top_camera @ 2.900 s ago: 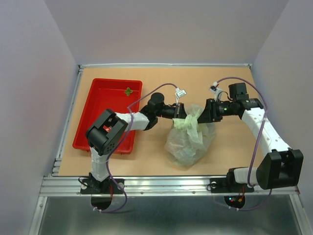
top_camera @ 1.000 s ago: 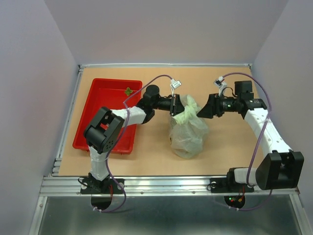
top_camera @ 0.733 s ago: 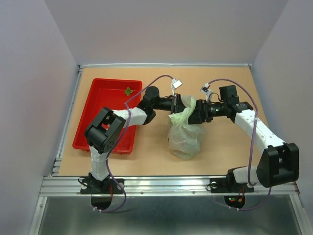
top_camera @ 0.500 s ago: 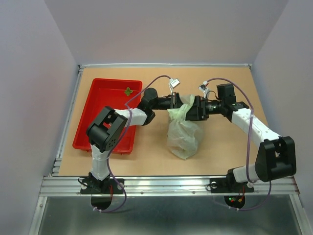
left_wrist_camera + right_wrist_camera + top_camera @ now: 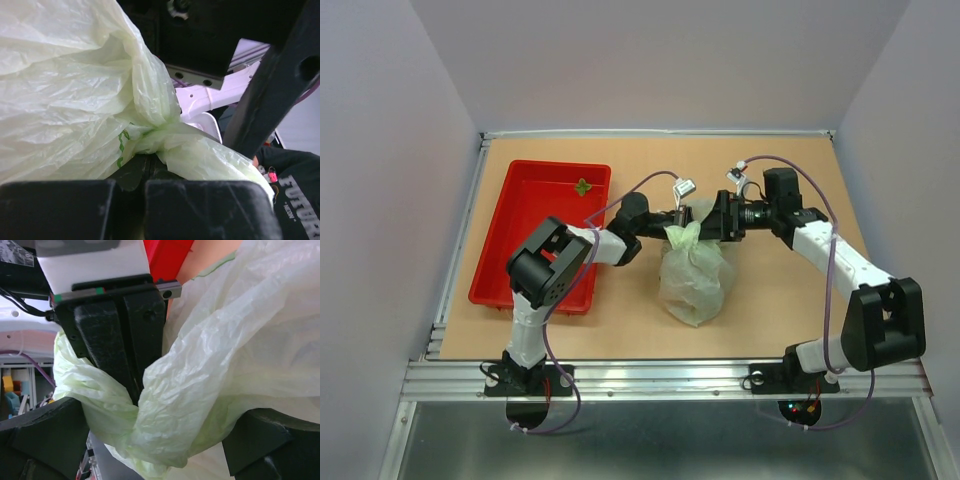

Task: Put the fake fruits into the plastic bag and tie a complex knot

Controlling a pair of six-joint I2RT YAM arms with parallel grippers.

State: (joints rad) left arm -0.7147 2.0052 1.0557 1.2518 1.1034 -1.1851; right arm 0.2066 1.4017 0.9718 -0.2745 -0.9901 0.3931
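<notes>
Tan tabletop point(image 5: 620, 320), tray point(image 5: 530, 200) at left. Bag point(image 5: 695, 285) sits mid-table, neck gathered upward. Left gripper point(image 5: 678, 222) pinches handle strip point(image 5: 165, 145) tight, likely anchoring it for tying. Right gripper point(image 5: 155, 440) spread wide around twisted neck point(image 5: 150, 405), not yet gripping. One fruit visible in tray, others presumably inside bag.

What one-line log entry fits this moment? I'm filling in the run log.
stage: tying bag | left gripper: shut on plastic bag top | right gripper: open, astride the bag's gathered neck
</notes>
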